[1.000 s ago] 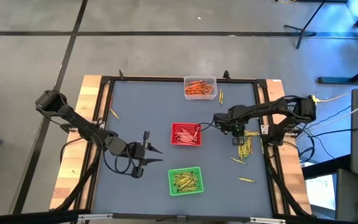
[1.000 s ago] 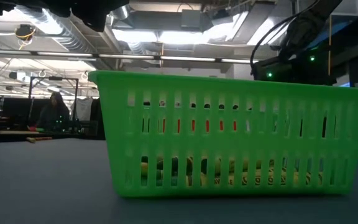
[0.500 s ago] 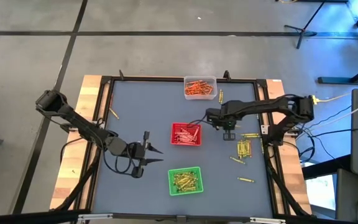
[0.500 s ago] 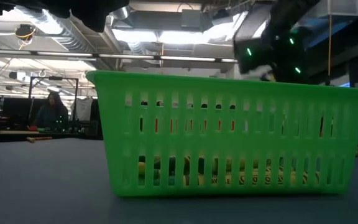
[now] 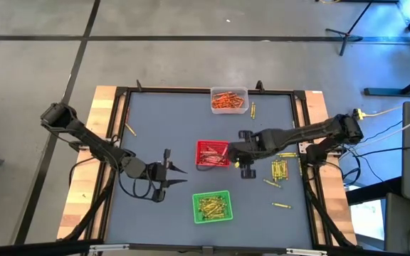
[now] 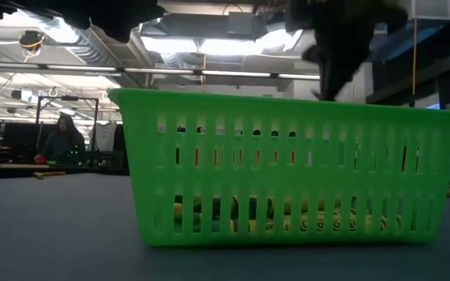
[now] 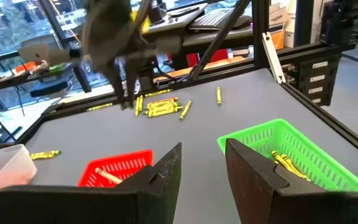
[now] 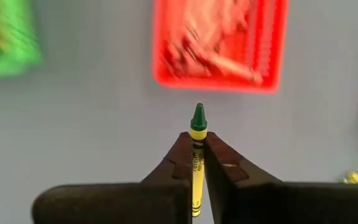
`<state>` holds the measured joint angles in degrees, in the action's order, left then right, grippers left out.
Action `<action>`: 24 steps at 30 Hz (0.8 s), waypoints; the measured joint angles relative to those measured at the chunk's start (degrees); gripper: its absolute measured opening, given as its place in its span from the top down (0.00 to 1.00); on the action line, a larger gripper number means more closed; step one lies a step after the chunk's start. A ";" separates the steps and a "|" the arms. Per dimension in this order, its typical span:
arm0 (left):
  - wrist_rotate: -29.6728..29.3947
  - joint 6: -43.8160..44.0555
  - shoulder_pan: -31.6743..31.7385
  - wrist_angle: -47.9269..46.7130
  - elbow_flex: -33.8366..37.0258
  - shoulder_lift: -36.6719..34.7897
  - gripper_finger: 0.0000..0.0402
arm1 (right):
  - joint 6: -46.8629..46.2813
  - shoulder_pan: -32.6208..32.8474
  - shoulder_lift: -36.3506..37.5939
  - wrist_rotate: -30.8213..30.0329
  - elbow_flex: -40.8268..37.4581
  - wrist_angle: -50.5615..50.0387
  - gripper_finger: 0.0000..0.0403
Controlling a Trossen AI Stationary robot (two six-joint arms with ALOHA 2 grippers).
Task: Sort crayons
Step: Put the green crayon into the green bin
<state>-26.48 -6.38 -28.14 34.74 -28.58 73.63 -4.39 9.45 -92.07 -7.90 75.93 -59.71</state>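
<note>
My right gripper (image 8: 197,140) is shut on one crayon (image 8: 198,134), which has a yellow wrapper and a green tip. In the high view it (image 5: 243,163) hangs above the mat just right of the red tray (image 5: 212,153). Loose yellow crayons (image 5: 280,169) lie in a pile on the mat further right. The green tray (image 5: 212,206) holds yellow-green crayons and stands at the near middle. My left gripper (image 5: 179,176) waits open over the mat at the left, with nothing between its fingers (image 7: 166,171). My right gripper pinches the crayon's wrapped shaft (image 8: 197,155) between its two fingertips. The crayon lies along the fingers, and its green tip (image 8: 198,117) sticks out past them. The fingers point steeply down, and the crayon is lifted clear of the mat.
A clear tray (image 5: 229,99) with orange crayons stands at the far edge. Single crayons lie at the far middle (image 5: 253,109), far left (image 5: 130,131) and near right (image 5: 282,205). A black frame (image 5: 301,114) borders the mat. In the low view the green tray (image 6: 287,172) blocks most of the table.
My right gripper has risen from over the loose pile at the right. It has swung toward the table's left and slightly nearer, ending beside the red tray's right edge and tipping as it went.
</note>
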 joint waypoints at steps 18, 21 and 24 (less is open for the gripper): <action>-0.07 0.11 2.27 -0.25 0.00 0.02 0.73 | -8.51 14.26 -7.93 9.07 2.94 30.30 0.96; -0.07 0.25 2.26 -0.23 0.00 0.02 0.73 | -8.51 14.93 -10.77 9.14 2.92 32.26 0.95; -0.04 0.25 2.25 -0.23 0.00 0.02 0.73 | -10.78 14.99 -12.75 9.22 2.90 33.28 0.95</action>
<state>-26.52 -6.13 -25.89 34.50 -28.58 73.65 -15.16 24.45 -104.82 1.32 78.83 -26.42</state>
